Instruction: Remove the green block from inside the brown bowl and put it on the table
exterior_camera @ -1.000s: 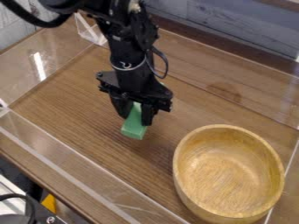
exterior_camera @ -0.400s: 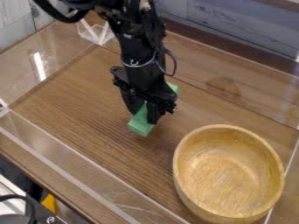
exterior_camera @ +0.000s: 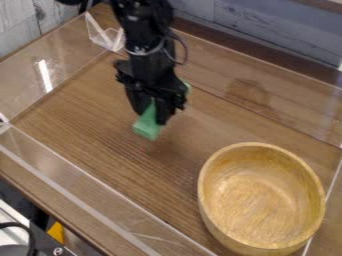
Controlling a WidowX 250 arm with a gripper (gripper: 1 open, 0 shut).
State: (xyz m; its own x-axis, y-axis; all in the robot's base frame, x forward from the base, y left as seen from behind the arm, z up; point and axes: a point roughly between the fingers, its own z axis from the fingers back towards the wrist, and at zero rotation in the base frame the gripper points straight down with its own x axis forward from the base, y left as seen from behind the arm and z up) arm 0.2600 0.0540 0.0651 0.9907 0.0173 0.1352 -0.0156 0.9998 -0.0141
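The green block (exterior_camera: 148, 127) hangs tilted from my gripper (exterior_camera: 152, 112), whose fingers are shut around its middle. It is over the table (exterior_camera: 80, 140), left of centre, and whether its lower end touches the wood I cannot tell. The brown bowl (exterior_camera: 262, 196) stands at the front right, and nothing lies inside it. The black arm comes down from the upper left with the gripper pointing straight down.
Clear acrylic walls (exterior_camera: 54, 185) run along the table's edges, close on the left and front. A grey plank wall (exterior_camera: 267, 25) stands behind the table. Cables and a dark stand (exterior_camera: 27, 240) sit below the front left corner.
My gripper has carried the green block up and to the left in the picture, farther from the bowl. It rolled slightly. The grip stayed shut and the bowl did not move.
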